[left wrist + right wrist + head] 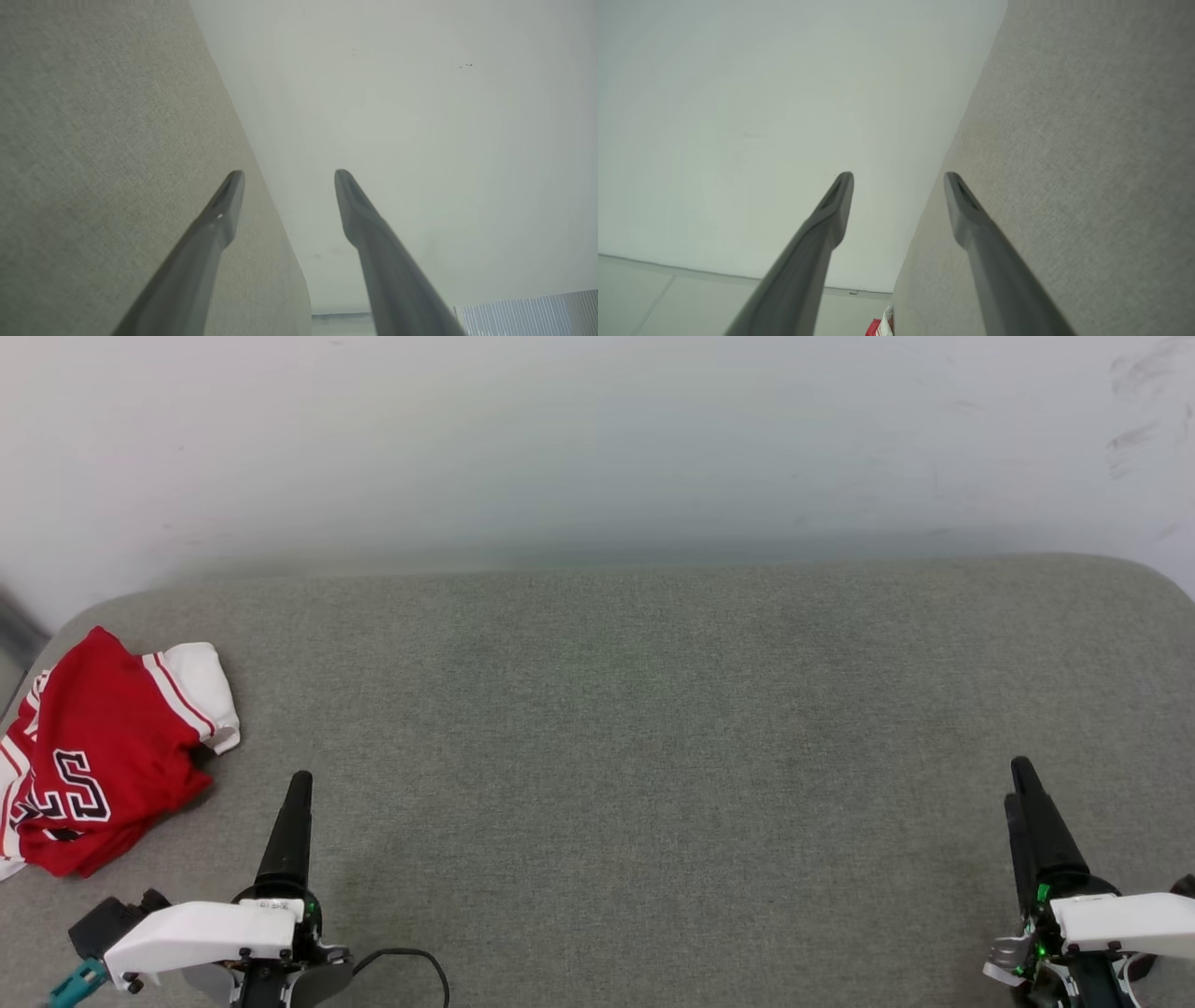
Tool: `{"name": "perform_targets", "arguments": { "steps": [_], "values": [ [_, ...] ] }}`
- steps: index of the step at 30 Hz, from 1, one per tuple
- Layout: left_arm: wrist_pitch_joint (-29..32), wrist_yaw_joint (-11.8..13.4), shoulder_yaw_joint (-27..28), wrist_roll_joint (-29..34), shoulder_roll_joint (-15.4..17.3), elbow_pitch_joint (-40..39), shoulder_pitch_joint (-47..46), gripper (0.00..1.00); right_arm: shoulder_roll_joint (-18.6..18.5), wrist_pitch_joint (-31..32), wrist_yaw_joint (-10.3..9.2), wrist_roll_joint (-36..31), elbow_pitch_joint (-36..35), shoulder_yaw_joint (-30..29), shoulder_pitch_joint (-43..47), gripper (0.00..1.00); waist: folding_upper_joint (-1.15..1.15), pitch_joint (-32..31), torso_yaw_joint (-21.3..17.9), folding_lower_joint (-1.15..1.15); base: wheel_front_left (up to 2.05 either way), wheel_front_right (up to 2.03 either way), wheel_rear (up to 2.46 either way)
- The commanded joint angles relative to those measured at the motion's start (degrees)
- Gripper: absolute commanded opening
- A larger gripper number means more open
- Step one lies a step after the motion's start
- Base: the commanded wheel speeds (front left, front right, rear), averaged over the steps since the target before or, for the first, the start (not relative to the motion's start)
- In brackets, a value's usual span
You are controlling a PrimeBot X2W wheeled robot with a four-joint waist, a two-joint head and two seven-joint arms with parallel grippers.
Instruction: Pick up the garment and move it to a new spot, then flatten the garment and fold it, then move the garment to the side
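L gripper [288,177] & R gripper [899,179] are spread wide, empty, since garment [98,756], crumpled far left, is ungrasped yet.

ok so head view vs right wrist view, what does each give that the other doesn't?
Head view adds: the left gripper, a black cable by its wrist, and most of the crumpled garment at the left edge of the grey surface, with black lettering and a white sleeve showing.
Right wrist view adds: the gap between the fingers of the right gripper, nothing in it, and a pale partition beside the wall.
Shared: right gripper, grey surface, wall, and the garment, a red-white sliver at the wrist view's bottom edge.
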Motion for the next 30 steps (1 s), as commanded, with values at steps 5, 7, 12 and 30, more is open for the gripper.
{"name": "perform_targets", "arguments": {
  "steps": [5,7,12,30],
  "values": [
    [-1.8,2.3,-1.8,9.7,0.1,-4.1,-0.2,1.0,0.0,-1.8,0.01,-10.3,-4.4,0.9,0.0,1.0,0.0,0.1,0.2,0.0,0.0,0.0,0.0],
    [-2.2,3.0,-2.5,12.5,0.1,-4.6,-0.1,1.0,0.0,-2.3,0.01,-13.3,-5.1,1.5,0.3,1.0,0.0,0.1,0.2,0.0,0.0,0.0,0.0],
    [-3.3,4.7,-3.8,19.2,0.1,-5.5,0.4,1.0,0.0,-3.4,0.01,-20.7,-6.2,2.7,1.1,1.0,0.0,0.1,0.3,0.0,0.0,0.0,0.0],
    [-6.9,9.3,-8.2,36.9,1.5,-7.2,1.9,1.0,0.0,-7.1,0.02,-38.3,-8.1,4.6,2.8,1.0,0.0,0.1,0.7,0.0,0.0,0.0,0.0]
  ]
}}
